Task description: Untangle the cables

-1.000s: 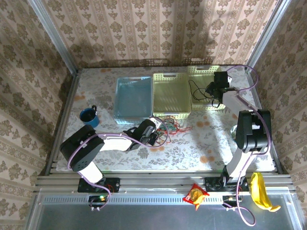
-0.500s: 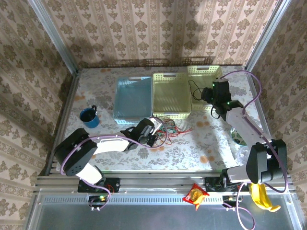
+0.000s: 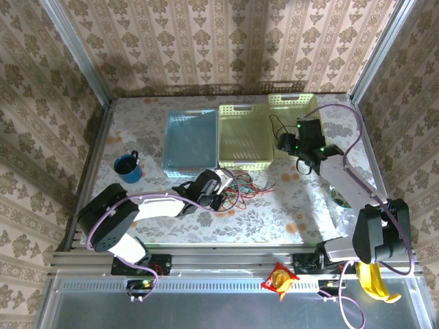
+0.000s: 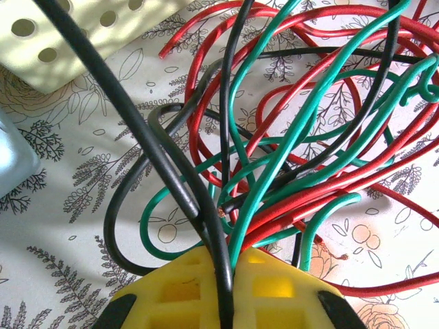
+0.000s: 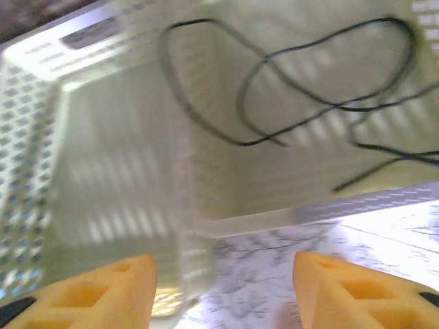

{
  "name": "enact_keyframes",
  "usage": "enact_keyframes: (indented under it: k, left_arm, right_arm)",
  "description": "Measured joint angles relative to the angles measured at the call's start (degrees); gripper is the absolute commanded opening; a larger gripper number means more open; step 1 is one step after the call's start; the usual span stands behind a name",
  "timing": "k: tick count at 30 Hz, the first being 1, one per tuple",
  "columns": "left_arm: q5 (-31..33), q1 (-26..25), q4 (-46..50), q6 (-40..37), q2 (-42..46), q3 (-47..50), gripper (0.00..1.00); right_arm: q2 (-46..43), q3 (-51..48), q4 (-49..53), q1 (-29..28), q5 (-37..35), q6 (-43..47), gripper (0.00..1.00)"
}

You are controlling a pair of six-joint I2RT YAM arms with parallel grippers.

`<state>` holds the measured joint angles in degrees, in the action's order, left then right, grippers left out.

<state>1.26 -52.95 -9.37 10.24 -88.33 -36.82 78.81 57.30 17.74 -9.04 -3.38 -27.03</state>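
A tangle of red, green and black cables lies on the table in front of the middle basket. My left gripper sits at its left edge. In the left wrist view its yellow fingers are shut on a black cable that runs down between them, with green and red strands fanning out just beyond. Another black cable lies loose in the right-hand basket. My right gripper hovers open at that basket's front left corner, with nothing between its fingers.
A blue basket and a pale yellow basket stand side by side at the back. A blue mug sits at the left. A snack packet and a banana lie on the front rail.
My right arm has swung from over the right basket down and to the left, toward its front corner. The left gripper has stayed on the tangle.
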Motion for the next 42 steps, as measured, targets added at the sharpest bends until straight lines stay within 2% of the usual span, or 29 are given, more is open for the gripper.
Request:
enact_keyframes:
  k: [5,13,23,26,29,34,42]
  left_arm:
    - [0.0,0.0,0.0,0.0,0.0,0.0,0.0]
    - [0.2,0.0,0.0,0.0,0.0,0.0,0.0]
    - [0.4,0.0,0.0,0.0,0.0,0.0,0.0]
    - [0.5,0.0,0.2,0.0,0.0,0.0,0.0]
    - [0.4,0.0,0.2,0.0,0.0,0.0,0.0]
    - [0.4,0.0,0.3,0.0,0.0,0.0,0.0]
    - [0.4,0.0,0.5,0.0,0.0,-0.1,0.0]
  right_arm:
    - [1.0,2.1,3.4,6.1,-4.7,-0.1,0.56]
    - [11.1,7.1,6.2,8.4,-8.3,1.8,0.54]
    - [19.8,13.5,6.9,9.2,-8.4,2.2,0.38]
    - [22.5,17.0,6.7,9.2,-8.4,2.6,0.36]
    - [25.4,20.1,6.5,9.2,-8.4,2.9,0.37]
    - [29.8,23.9,6.8,9.2,-8.4,3.0,0.46]
    - [28.1,24.2,8.5,9.2,-8.8,3.4,0.53]
